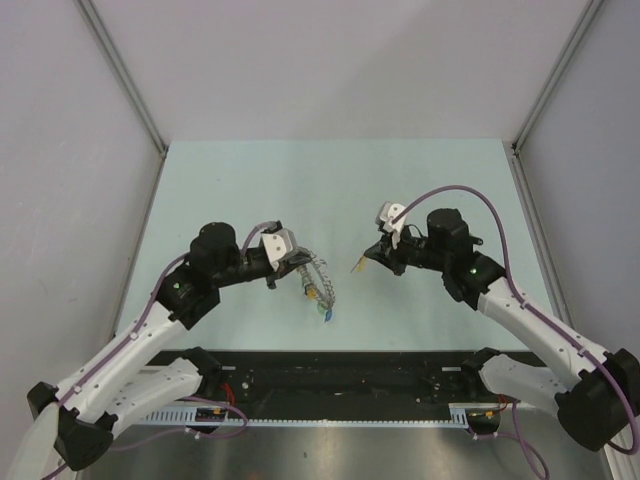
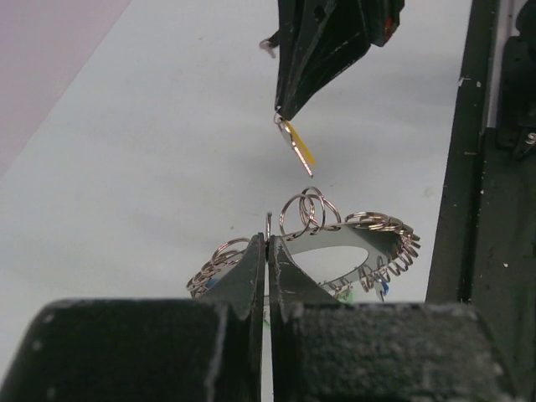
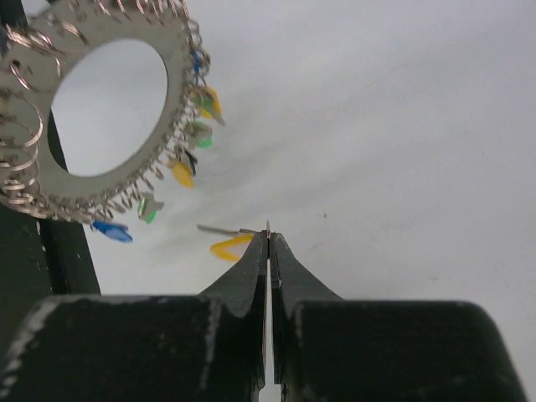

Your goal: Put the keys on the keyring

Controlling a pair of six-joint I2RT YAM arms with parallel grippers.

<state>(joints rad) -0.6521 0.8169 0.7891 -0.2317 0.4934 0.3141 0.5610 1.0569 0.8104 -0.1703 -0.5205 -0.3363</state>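
My left gripper is shut on the near rim of the keyring, a flat grey metal ring edged with small wire loops, and holds it above the table. Several keys with yellow, green and blue heads dangle from its lower edge. My right gripper is shut on the small loop of a yellow-headed key, which hangs free in the air. From above, the right gripper and its key sit a short gap to the right of the keyring, not touching it.
The pale green table runs back to grey walls on three sides. A black rail lines the near edge between the arm bases.
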